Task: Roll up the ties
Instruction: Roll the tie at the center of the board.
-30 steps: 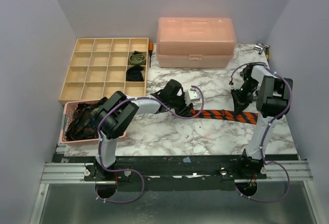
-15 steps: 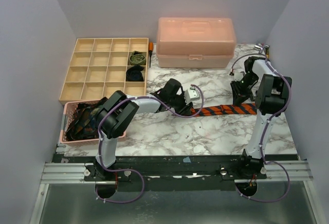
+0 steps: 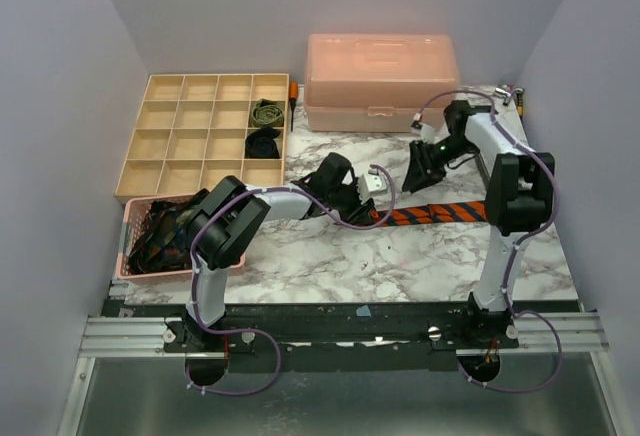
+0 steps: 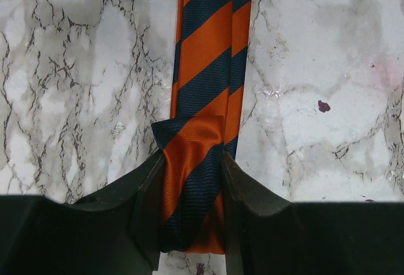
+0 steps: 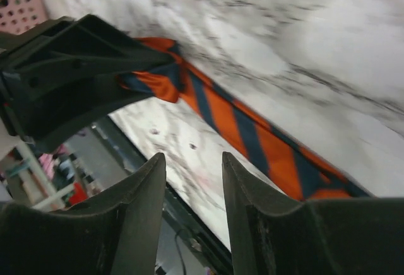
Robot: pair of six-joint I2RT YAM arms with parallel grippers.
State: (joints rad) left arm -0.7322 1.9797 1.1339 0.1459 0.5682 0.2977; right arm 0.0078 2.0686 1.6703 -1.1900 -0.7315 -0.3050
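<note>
Striped tie lies flat across the tabletop's right half, midway between the near and back edges. Rolling has barely begun: only its folded end is clamped in the left gripper. Rolled ties sit in the tray; others wait in the basket. Right gripper, parted and empty, has swung from the tie's right part toward the left gripper.

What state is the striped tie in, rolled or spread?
Mostly spread: the tie lies flat on the table, only its end folded in the left end effector.
</note>
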